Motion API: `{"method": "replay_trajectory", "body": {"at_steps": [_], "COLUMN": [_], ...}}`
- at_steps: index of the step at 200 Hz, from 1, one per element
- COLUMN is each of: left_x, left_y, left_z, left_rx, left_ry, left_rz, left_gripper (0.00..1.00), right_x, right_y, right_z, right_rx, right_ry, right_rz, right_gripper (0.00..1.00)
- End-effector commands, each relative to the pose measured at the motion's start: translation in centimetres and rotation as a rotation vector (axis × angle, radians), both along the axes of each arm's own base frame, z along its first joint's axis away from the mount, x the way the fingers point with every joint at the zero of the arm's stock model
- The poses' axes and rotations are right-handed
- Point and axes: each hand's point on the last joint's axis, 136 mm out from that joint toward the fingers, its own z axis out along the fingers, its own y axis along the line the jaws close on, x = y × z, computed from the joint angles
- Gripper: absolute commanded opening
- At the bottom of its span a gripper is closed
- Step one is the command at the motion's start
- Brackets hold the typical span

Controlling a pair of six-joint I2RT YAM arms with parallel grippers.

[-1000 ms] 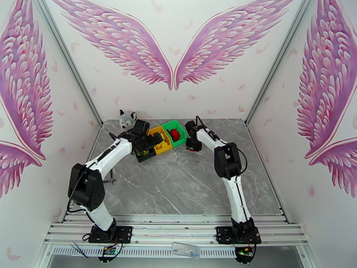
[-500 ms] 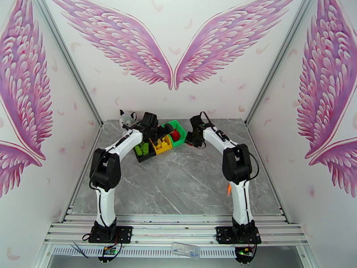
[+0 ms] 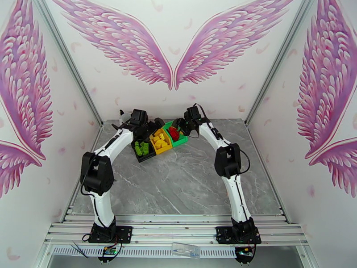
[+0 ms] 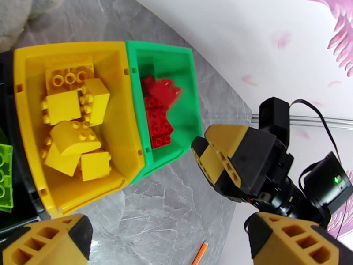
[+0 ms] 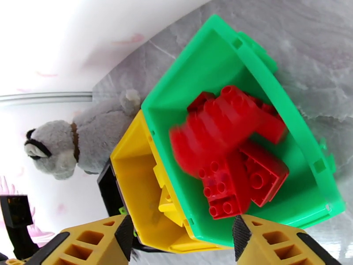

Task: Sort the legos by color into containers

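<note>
The right gripper (image 5: 183, 232) stands spread, empty. The red bricks (image 5: 229, 182) seem light, hard, smooth: pinch 2 flat sides.

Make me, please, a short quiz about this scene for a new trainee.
1. True or false: the red bricks lie in the green bin.
2. Which colour of brick lies in the yellow bin? A red, B yellow, C green.
3. Fill in: the right gripper hangs over the green bin with its jaws ____.

Key: 1 true; 2 B; 3 open.
</note>
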Motion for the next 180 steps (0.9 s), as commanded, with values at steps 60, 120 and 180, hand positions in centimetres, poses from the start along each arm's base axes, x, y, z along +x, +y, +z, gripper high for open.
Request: {"method": "replay_trajectory", "body": {"at_steps": [60,120,180], "left_x": [-6.1,-12.3,-17.4], "left_y": [8.0,17.0,21.8], "left_z": [5.3,10.8,14.4], "left_rx": [0.317,0.584,0.813], "left_ry": [-0.189,-0.465,-0.761], "left_rz": [0.146,0.46,0.601], "left_gripper": [0.99,0.99,0.99], "right_x": [-5.5,-9.8,-12.7], "right_y": [-4.6,-12.2,-19.5], "right_z": [5.7,9.5,14.5], "right_rx": [-0.224,-0.549,-0.629], "right_ry": [-0.158,-0.285,-0.626], "right_rz": [0.044,-0.084,-0.482], "right_gripper": [0.98,0.99,0.97]}}
